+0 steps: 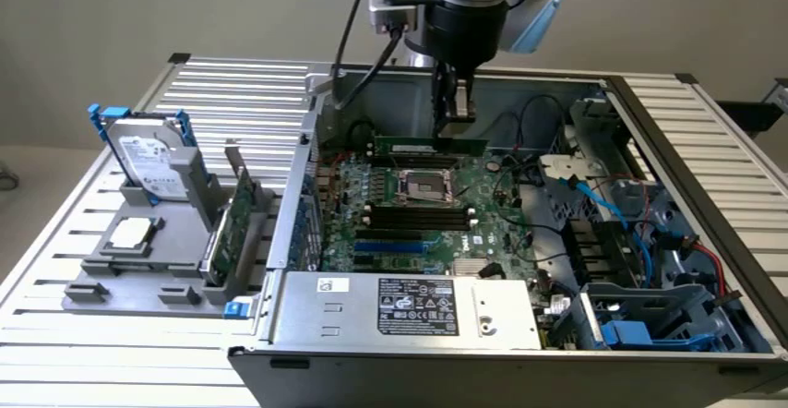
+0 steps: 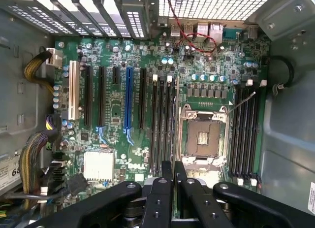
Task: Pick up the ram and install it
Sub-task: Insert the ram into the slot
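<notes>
Black two-finger claw [image 1: 459, 131] pinching the long, thin dark-green ram stick [image 1: 412, 146].
The ram stick hangs under the fingertips, over the green motherboard [image 1: 503, 210], beside the square silver CPU socket [image 1: 425, 186].

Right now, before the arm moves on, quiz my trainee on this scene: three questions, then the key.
1. True or false: the fingers are shut on the ram.
2. Where does the hard drive stand? A flat on the floor; B upright in the grey rack beside the computer case; C between the fingers.
3. Which board lies beneath the ram?
Key: 1 true; 2 B; 3 the motherboard.
</notes>
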Robot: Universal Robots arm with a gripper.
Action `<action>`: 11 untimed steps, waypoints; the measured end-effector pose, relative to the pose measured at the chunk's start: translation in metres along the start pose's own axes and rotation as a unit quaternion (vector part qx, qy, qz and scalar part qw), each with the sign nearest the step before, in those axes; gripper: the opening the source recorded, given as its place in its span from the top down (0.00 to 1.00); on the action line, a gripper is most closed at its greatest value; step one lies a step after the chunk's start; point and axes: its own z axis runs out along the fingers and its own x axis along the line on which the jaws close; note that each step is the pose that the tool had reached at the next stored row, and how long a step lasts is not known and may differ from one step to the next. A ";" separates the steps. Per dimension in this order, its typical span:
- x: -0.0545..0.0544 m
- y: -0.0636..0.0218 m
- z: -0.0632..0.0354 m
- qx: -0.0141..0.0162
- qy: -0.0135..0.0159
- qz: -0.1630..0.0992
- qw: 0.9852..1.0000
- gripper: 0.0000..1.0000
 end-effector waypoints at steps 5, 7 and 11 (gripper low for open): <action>0.000 0.0016 0.0091 0.000 0.000 0.001 1.000 0.87; 0.000 0.0022 0.0127 0.000 0.000 0.001 1.000 0.87; 0.001 0.0047 0.0201 0.000 0.001 0.006 1.000 0.87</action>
